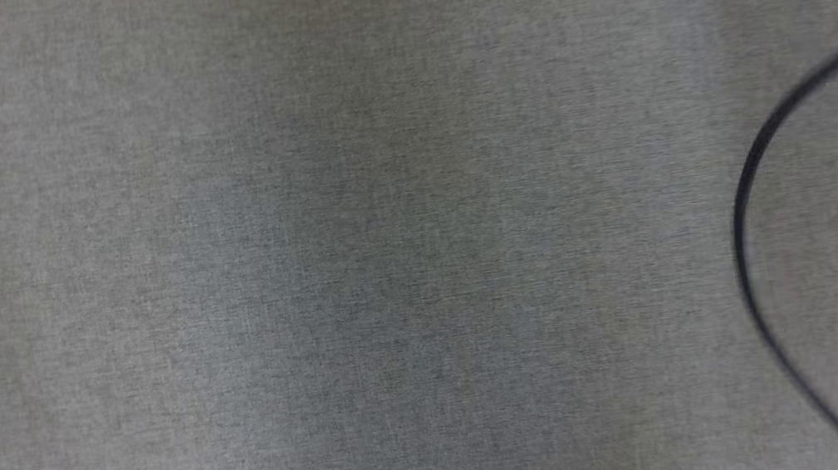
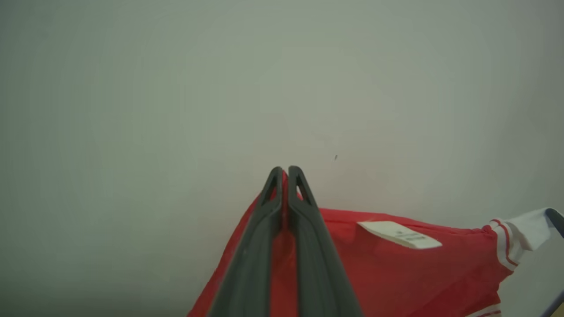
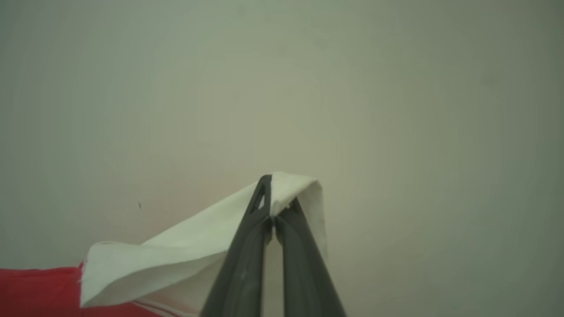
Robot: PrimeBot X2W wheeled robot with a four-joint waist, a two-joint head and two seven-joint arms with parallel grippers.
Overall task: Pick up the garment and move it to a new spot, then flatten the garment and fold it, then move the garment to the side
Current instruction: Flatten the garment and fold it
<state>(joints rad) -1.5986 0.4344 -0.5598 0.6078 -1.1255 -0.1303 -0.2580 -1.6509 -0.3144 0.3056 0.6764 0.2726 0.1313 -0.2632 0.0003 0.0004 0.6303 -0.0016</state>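
A red cloth garment (image 2: pixel 396 273) with a white, red-striped sleeve is strung between two grippers over a plain grey woven surface (image 1: pixel 391 273). On the left, the left gripper (image 2: pixel 285 169) has its two long dark fingers pinched together on a red edge of the cloth. From there the red body runs rightward, past a white sewn-in label (image 2: pixel 398 234), to the white sleeve (image 3: pixel 176 255). On the right, the right gripper (image 3: pixel 273 193) is clamped on that sleeve's tip. So the garment's long axis lies from one gripper to the other, each arm holding its own end. Laying it flat likely depends on keeping that span taut. I cannot tell whether the cloth touches the surface. A thin dark cable (image 1: pixel 748 191) curves across the surface's right part.
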